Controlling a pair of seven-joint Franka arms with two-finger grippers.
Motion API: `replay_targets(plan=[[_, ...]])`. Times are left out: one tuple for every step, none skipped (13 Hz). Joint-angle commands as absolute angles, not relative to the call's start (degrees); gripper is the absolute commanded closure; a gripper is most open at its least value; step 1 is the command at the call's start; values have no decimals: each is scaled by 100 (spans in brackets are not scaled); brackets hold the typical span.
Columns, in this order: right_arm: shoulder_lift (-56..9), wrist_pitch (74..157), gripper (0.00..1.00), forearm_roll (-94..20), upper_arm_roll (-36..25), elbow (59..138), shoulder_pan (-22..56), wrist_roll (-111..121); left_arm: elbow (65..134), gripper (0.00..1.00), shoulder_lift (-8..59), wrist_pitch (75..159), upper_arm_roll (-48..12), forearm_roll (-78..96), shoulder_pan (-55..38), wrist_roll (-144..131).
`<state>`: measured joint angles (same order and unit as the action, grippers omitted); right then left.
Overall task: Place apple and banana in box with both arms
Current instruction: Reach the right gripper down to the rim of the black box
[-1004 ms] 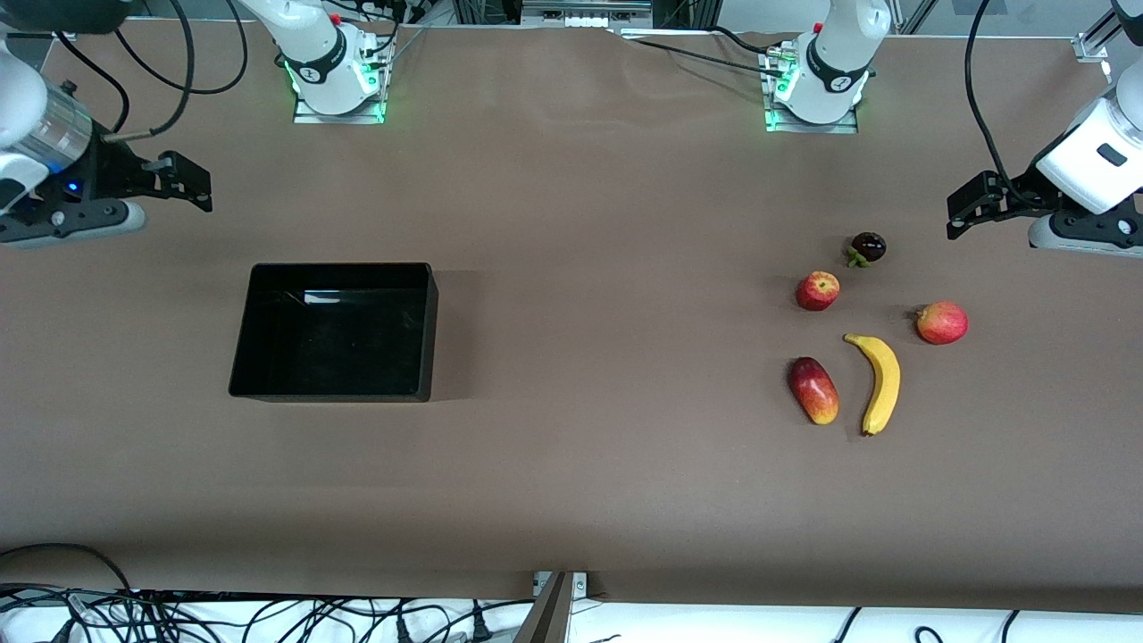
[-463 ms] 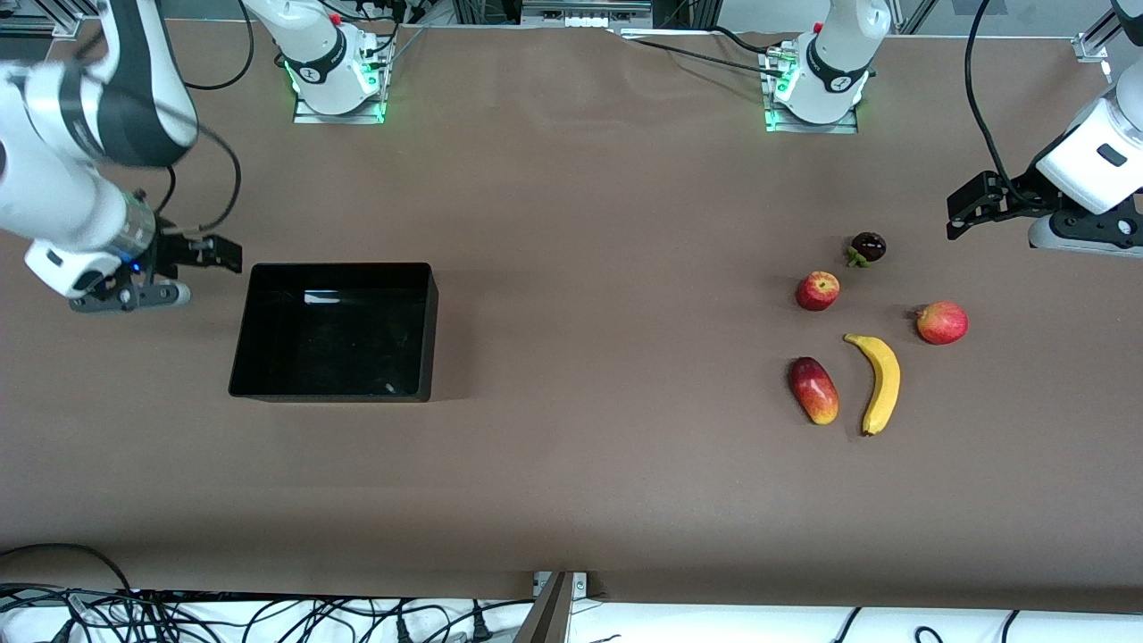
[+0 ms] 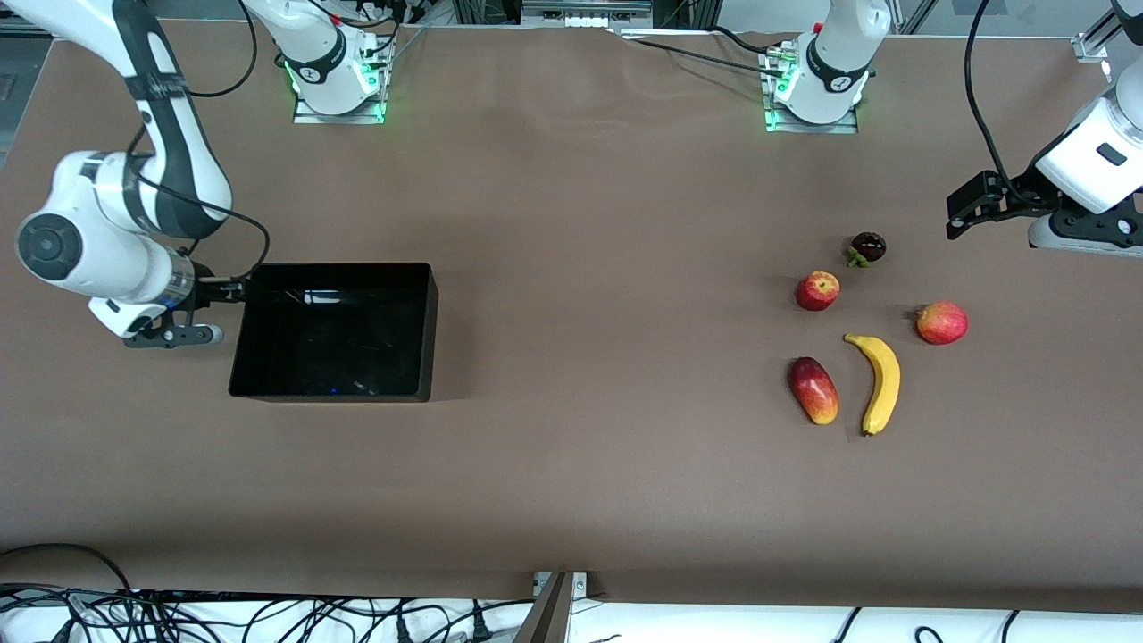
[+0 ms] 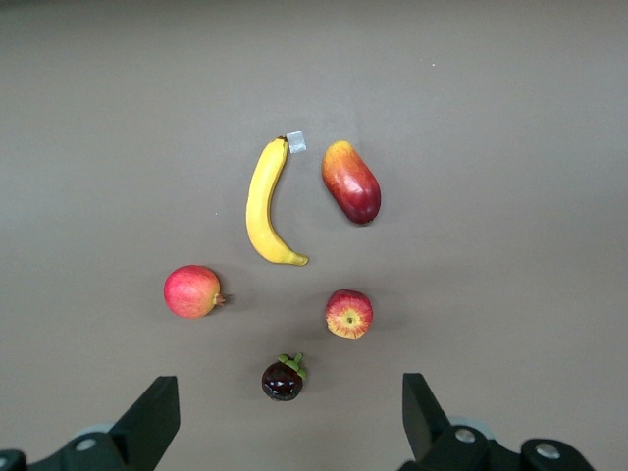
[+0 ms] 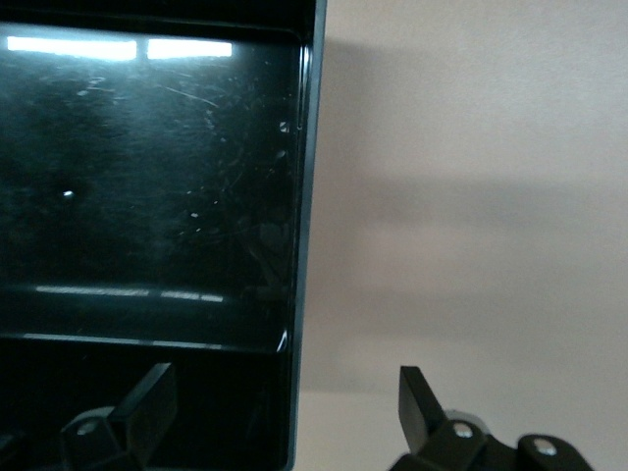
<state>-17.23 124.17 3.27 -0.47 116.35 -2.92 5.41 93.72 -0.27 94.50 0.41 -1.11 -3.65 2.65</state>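
I've got the right gripper [image 3: 234, 291], open and empty, straddling the box [image 3: 427, 332] wall. Next, I judge, grip and drag it toward the apple [image 3: 818, 291] and banana [image 3: 881, 382]; the left gripper [image 3: 957, 217] waits open above them.

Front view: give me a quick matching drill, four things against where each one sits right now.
Things:
1. banana
2. apple
3. right gripper
4. left gripper

Places:
A. at the wall of the box toward the right arm's end of the table
B. open, over bare table, above the fruit cluster
C. beside the oblong red-yellow fruit
D. just nearer the camera than the dark purple fruit

Pairs: 1-C, 2-D, 3-A, 4-B
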Motion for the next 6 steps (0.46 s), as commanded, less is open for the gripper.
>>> replay_targets(plan=[[-1889,12910,0,272,-44,11839,-343,501,9193,0,44,9369,26,35,-325,325],[-1994,12963,0,272,-44,11848,-378,510,9193,0,44,9369,35,35,-325,325],[-2082,12999,2,264,-44,11848,-404,510,9193,0,44,9378,35,35,-325,325],[-2170,13112,9,264,-44,11848,-413,510,9193,0,44,9378,35,35,-325,325],[-2214,13122,23,264,-44,11848,-413,518,9193,0,44,9378,35,35,-325,325],[-2224,13105,49,264,-44,11848,-413,519,9193,0,44,9378,35,35,-325,325]])
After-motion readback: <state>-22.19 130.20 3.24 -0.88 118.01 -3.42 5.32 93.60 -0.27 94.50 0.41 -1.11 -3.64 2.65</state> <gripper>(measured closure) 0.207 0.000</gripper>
